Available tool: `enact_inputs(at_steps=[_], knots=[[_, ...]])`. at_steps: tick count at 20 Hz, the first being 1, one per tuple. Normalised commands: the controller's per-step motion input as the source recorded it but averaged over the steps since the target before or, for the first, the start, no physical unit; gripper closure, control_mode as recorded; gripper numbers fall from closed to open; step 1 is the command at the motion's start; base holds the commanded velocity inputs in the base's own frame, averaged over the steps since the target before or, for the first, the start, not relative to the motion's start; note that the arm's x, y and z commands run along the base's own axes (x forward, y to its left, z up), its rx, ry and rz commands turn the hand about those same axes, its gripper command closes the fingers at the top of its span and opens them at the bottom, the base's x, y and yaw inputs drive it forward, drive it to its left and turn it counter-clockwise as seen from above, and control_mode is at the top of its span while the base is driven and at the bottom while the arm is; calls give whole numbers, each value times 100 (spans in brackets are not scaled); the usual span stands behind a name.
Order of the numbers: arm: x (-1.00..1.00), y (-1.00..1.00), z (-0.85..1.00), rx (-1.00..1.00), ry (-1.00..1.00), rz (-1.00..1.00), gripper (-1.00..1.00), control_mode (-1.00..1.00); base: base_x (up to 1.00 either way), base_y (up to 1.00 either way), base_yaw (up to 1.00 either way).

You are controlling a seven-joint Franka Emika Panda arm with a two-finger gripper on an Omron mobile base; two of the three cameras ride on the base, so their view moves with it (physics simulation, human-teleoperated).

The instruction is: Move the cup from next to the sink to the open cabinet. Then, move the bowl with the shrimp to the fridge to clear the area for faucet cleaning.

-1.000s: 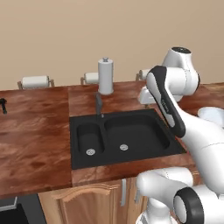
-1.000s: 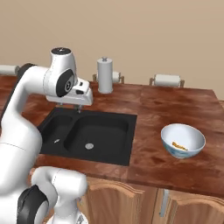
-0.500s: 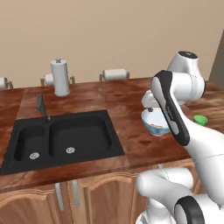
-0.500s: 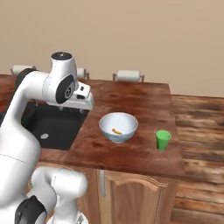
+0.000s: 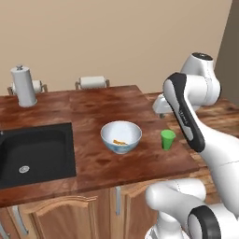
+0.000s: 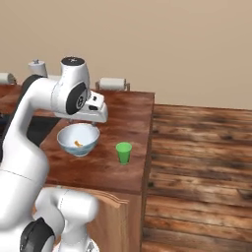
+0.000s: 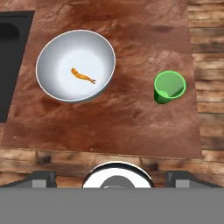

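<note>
The small green cup (image 5: 168, 139) (image 6: 123, 152) (image 7: 169, 86) stands upright near the counter's right end. To its left sits the round white bowl (image 5: 133, 134) (image 6: 66, 139) (image 7: 54, 57), holding the orange shrimp (image 5: 120, 142) (image 6: 77, 144) (image 7: 82, 76). One basin of the black sink (image 5: 32, 154) (image 7: 11, 52) lies further left. My gripper (image 6: 92, 123) (image 7: 110, 178) hangs high above the counter, open and holding nothing, looking straight down on bowl and cup. Its fingertips (image 7: 41, 177) stand far apart.
A tall white cylinder with a knob top (image 5: 23, 86) and a paper roll on a holder (image 5: 92, 82) (image 6: 113, 83) stand at the back by the wall. The counter ends just right of the cup; wooden floor (image 6: 197, 162) lies beyond. Arched cupboards (image 5: 60, 214) are below.
The whole picture has slid left as the base drove right along the counter. The sink went to the left edge, and the bowl and cup came into view. The things themselves stayed put.
</note>
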Motion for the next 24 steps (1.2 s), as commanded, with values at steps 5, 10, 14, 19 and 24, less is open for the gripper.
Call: enact_inputs(at_steps=[5, 10, 14, 19, 24], knots=[[0, 0, 0, 0, 0, 0, -100, 100, 19, -11, 0], [0, 0, 0, 0, 0, 0, -100, 100, 13, -60, 0], [0, 0, 0, 0, 0, 0, -100, 100, 14, -97, 0], [0, 0, 0, 0, 0, 0, -100, 100, 58, -38, 0], [92, 2, -40, 4, 7, -2, -100, -100, 0, 0, 0]])
